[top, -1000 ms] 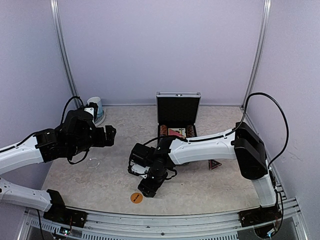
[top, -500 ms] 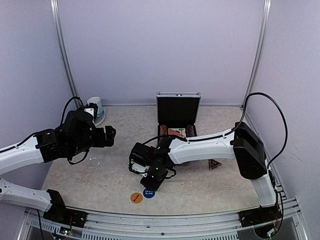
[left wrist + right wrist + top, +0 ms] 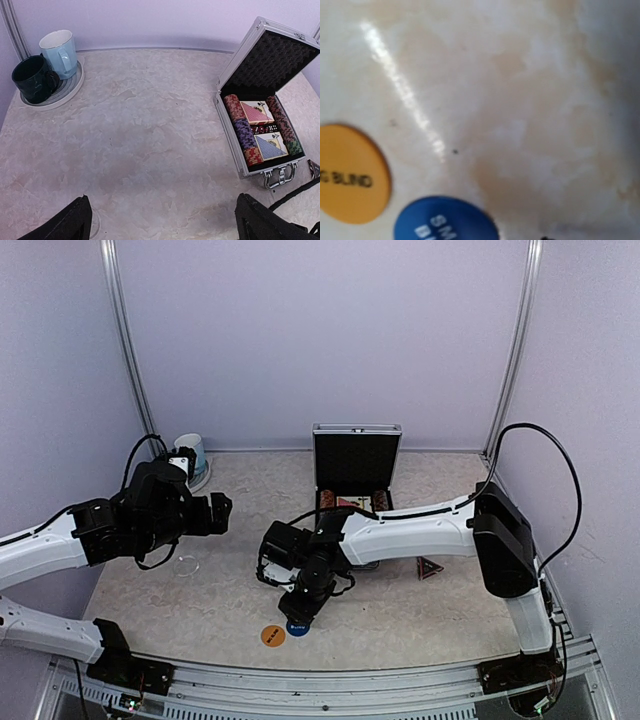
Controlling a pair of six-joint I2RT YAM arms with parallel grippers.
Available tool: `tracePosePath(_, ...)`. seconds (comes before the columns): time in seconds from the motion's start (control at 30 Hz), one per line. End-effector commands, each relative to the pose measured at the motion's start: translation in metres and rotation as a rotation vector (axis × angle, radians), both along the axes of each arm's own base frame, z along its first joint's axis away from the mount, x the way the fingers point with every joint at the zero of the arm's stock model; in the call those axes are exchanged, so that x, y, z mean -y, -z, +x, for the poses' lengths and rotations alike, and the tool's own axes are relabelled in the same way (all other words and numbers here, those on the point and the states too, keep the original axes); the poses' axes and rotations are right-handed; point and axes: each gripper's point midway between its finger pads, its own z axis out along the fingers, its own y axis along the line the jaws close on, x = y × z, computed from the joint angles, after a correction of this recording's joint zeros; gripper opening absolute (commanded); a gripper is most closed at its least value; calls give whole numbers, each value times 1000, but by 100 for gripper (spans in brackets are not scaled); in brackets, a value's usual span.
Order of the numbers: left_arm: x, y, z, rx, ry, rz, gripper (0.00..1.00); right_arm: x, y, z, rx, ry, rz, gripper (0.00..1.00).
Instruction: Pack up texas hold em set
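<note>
The silver case point(image 3: 356, 462) stands open at the back with its black-lined lid upright. Chip stacks point(image 3: 243, 135) and card decks point(image 3: 257, 112) lie inside it. The orange button point(image 3: 273, 636) and the blue button point(image 3: 297, 628) lie flat on the table near the front edge. Both also show close up in the right wrist view, the orange one point(image 3: 350, 172) and the blue one point(image 3: 445, 220). The dark triangular marker point(image 3: 430, 568) lies right of the case. My right gripper point(image 3: 301, 610) points down just above the blue button; its fingers do not show in its wrist view. My left gripper point(image 3: 165, 225) is open and empty over bare table.
A dark green mug point(image 3: 32, 79) and a light blue mug point(image 3: 60, 52) stand on a round tray point(image 3: 75, 87) at the back left. Lilac walls close in the table on three sides. A faint ring mark point(image 3: 187, 565) lies under the left arm.
My right gripper rose slightly, uncovering the blue button beside the orange one, and now hangs partly over it. The left arm has not moved.
</note>
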Motion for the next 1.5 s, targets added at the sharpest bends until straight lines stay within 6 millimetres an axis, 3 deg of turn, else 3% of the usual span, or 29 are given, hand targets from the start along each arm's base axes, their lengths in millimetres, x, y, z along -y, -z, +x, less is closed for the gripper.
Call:
tracePosePath(0.0, -1, 0, 0, 8, -6, -23, 99, -2, -20, -13, -48, -8, 47, 50)
tracePosePath(0.4, 0, 2, -1, 1, 3, -30, 99, 2, 0, -24, -112, -22, 25, 49)
tracePosePath(0.87, 2, 3, 0, -1, 7, -27, 99, -4, -1, -26, -126, -27, 49, 49)
tracePosePath(1.47, 4, 1, 1, -1, 14, -27, 99, 13, 27, -23, -110, -22, -55, 55)
